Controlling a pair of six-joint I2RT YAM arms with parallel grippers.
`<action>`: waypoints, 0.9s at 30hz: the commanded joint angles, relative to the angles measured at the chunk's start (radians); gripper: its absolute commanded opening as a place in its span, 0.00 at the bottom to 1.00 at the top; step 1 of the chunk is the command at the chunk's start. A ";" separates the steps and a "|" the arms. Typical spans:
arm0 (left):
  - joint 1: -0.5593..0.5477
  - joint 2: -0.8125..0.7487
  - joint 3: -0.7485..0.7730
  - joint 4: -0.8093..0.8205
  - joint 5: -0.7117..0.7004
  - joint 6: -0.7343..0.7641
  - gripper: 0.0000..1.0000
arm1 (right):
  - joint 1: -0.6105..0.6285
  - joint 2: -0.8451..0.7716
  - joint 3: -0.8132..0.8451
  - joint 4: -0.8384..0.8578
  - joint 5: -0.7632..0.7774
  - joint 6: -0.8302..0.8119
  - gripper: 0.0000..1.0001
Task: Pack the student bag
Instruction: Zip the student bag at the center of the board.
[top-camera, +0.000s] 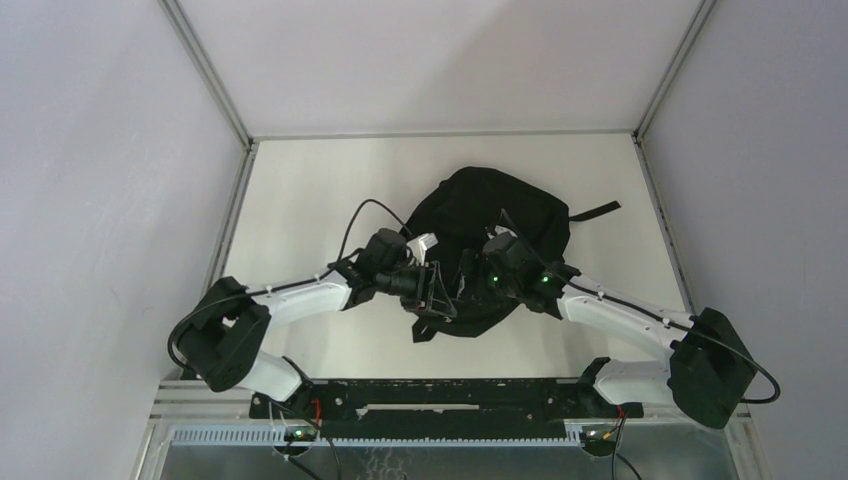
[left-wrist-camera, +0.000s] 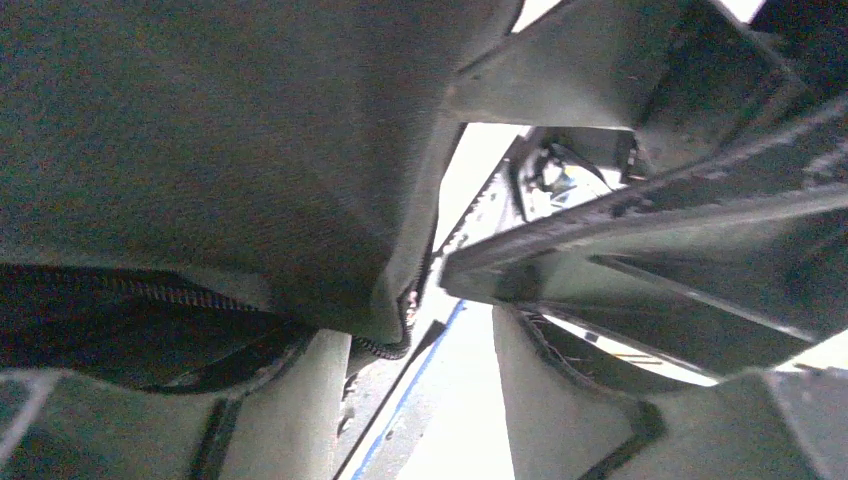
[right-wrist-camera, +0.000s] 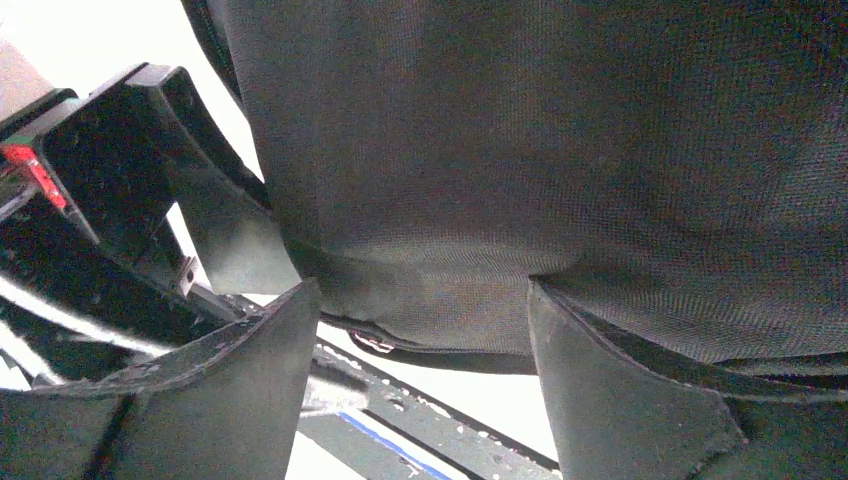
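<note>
The student bag (top-camera: 490, 215), a rounded black fabric backpack, lies in the middle of the table. Both grippers meet at its near edge. My left gripper (top-camera: 432, 290) has its jaws apart. In the left wrist view the bag's cloth (left-wrist-camera: 220, 150) fills the upper left, and its zipped edge (left-wrist-camera: 395, 335) droops into the left gripper (left-wrist-camera: 415, 330) beside one finger (left-wrist-camera: 290, 400). My right gripper (top-camera: 478, 285) is also open. In the right wrist view the bag's lower edge (right-wrist-camera: 440, 310) hangs between the tips of the right gripper (right-wrist-camera: 422, 290). The bag's inside is hidden.
A black strap (top-camera: 595, 211) trails from the bag toward the right. White walls close in the table on three sides. A black rail (top-camera: 430, 395) runs along the near edge. The two grippers are close enough to see each other: the right gripper (left-wrist-camera: 650, 220), the left gripper (right-wrist-camera: 90, 200).
</note>
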 joint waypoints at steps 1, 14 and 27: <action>-0.004 0.017 0.021 0.150 0.149 -0.073 0.58 | -0.011 -0.028 0.000 0.027 0.014 0.013 0.84; -0.041 0.006 0.022 0.127 0.257 -0.133 0.56 | -0.095 -0.087 -0.051 0.021 -0.003 0.024 0.84; -0.078 0.018 0.083 0.032 0.293 -0.084 0.55 | -0.120 -0.080 -0.061 0.046 -0.016 0.032 0.84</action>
